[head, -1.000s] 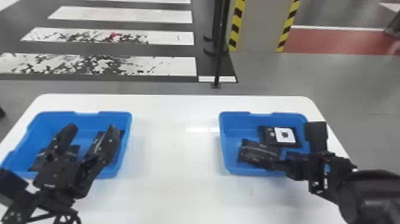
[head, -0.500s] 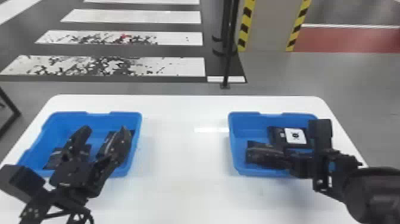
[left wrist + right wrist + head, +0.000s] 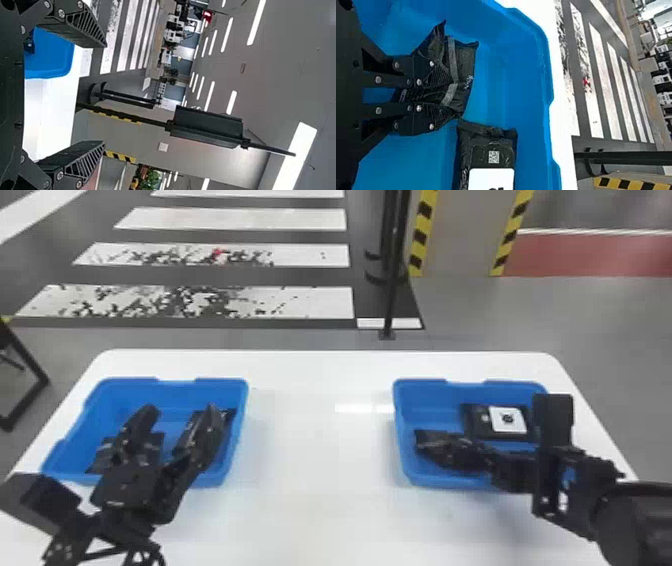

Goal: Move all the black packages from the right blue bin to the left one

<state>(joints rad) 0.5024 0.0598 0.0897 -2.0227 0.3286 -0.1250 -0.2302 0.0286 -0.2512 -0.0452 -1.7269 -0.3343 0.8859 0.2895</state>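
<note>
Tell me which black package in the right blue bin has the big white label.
The far black package, with the white label; the other package, in the right gripper, shows a grey strip instead.

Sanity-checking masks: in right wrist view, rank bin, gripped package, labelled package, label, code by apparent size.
1. Bin
2. Gripped package, labelled package: unsure; fingers partly cover one, frame edge crops the other
3. Label
4. Code

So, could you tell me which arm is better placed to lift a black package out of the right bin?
Probably right: the right gripper is closed on a package in the right bin, while the left gripper hangs open at the left bin.
</note>
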